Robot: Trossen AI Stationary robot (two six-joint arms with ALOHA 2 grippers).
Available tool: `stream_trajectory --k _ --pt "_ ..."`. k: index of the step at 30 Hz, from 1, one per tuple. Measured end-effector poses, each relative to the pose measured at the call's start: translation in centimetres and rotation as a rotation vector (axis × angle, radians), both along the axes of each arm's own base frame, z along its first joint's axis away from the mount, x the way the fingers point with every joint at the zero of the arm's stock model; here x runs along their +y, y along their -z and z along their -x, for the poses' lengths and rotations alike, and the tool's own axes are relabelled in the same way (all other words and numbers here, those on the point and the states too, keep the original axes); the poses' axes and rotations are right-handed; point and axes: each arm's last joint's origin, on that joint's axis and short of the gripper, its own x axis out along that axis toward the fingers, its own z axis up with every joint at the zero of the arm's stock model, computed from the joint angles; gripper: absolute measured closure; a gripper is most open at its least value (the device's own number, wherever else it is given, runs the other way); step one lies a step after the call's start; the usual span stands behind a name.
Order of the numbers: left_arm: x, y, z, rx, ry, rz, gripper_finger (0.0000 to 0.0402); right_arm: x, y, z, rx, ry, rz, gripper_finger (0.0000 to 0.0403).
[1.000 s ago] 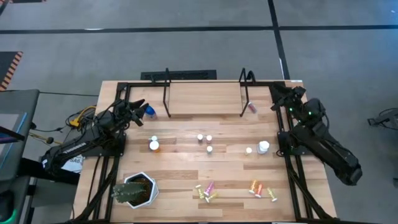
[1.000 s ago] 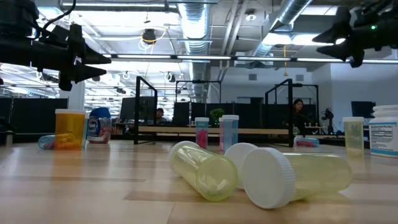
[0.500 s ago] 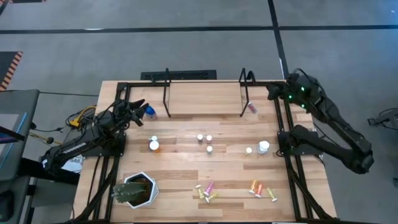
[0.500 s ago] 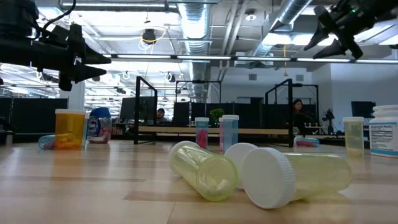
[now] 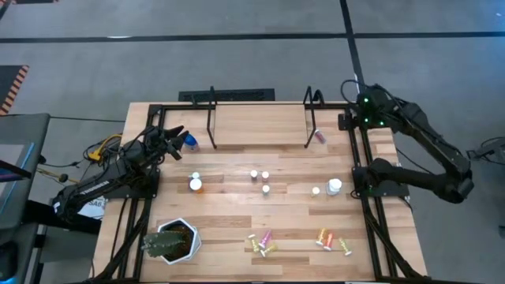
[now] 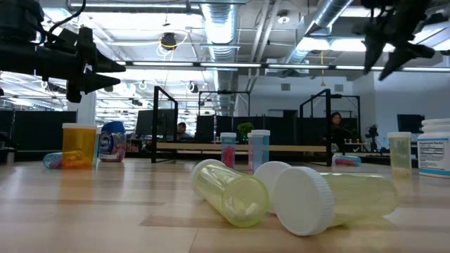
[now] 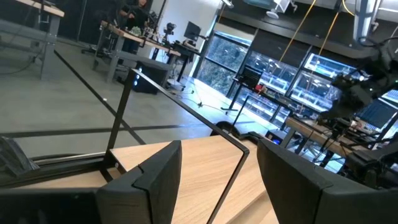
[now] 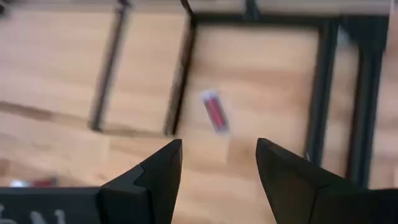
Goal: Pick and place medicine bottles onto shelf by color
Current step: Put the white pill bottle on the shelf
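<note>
Pink medicine bottle (image 5: 319,136) lies on its side on the table (image 5: 237,201), just beside the shelf (image 5: 259,125)'s right uprights, long axis slanting away from them. Right gripper (image 5: 348,85) hangs above that corner, fingers parted and empty. Left gripper (image 5: 175,134) waits, parted, by a blue-lidded bottle (image 5: 189,142).

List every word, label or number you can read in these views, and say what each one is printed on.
No text can be read.
White bottle at the low view's right edge: printed label, too small to read.
Blue-lidded bottle beside the orange bottle: label blurred.
Pink vial in the right wrist view: label smeared.
Left arm's base in the high view: pale marking, illegible.
</note>
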Motion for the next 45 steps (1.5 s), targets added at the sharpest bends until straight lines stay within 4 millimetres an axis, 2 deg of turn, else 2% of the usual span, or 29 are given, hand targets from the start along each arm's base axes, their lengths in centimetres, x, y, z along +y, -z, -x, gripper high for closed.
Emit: stream_trajectory --k 5,12,22,27,36,39,45 --pt "0.0 0.0 0.0 0.0 0.0 0.0 0.0203 0.4 1.1 -0.5 0.074 -0.003 -0.161 0.0175" --pt "0.0 0.0 0.0 0.0 0.0 0.0 0.0203 1.3 1.9 -3.0 0.113 -0.088 -0.243 0.0175" --pt "0.0 0.0 0.0 0.0 0.0 0.0 0.0203 4.1 3.6 -7.1 0.241 -0.24 -0.337 0.0175" --pt "0.0 0.0 0.0 0.0 0.0 0.0 0.0203 5.9 4.5 -8.5 0.3 -0.255 -0.374 0.0175" --pt "0.0 0.0 0.0 0.0 0.0 0.0 0.0203 8.5 5.1 -9.5 0.301 -0.099 -0.43 0.0175" --pt "0.0 0.0 0.0 0.0 0.0 0.0 0.0203 9.2 5.3 -9.7 0.277 0.008 -0.482 0.0174" --pt "0.0 0.0 0.0 0.0 0.0 0.0 0.0203 10.5 5.4 -9.6 0.285 0.103 -0.526 0.0153"
